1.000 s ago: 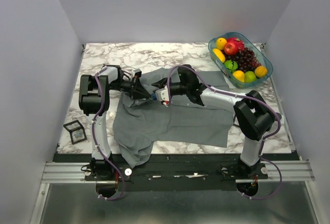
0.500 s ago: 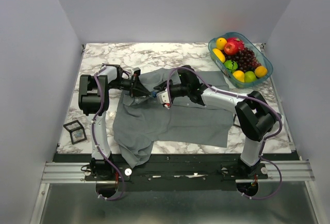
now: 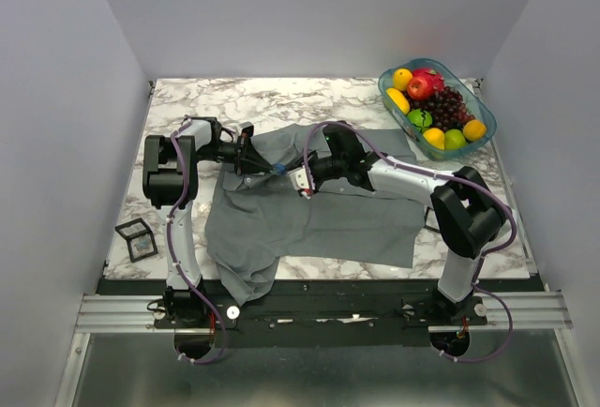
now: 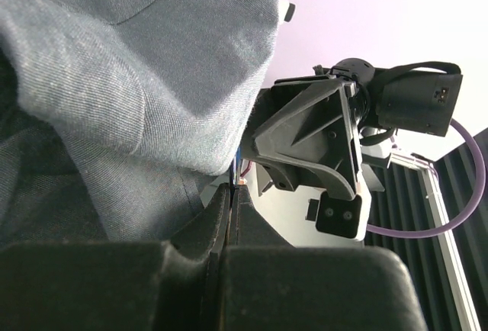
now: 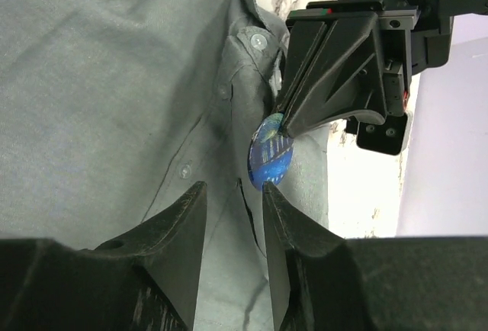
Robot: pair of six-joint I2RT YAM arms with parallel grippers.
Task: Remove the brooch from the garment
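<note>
The grey shirt [image 3: 319,215] lies spread on the marble table. The blue round brooch [image 5: 271,155] sits by the button placket near the collar, and it also shows in the top view [image 3: 278,170]. My left gripper [image 3: 265,167] is shut, and its tips pinch the brooch's upper edge [image 5: 283,126]. In the left wrist view its fingers [image 4: 231,194] are closed together with a thin blue sliver at the tip, under a raised fold of shirt [image 4: 152,79]. My right gripper [image 5: 234,192] is open and empty. It lies low over the shirt just short of the brooch, and one fingertip [image 5: 267,191] almost touches it.
A clear basket of fruit [image 3: 480,107] stands at the back right corner. A black wire-frame cube [image 3: 137,238] sits by the left front edge. Pale shirt buttons [image 5: 258,40] line the placket. The shirt's sleeve hangs over the near table edge [image 3: 248,285].
My left gripper has barely moved, and the blue brooch still shows between the two grippers. My right gripper has eased slightly to the right.
</note>
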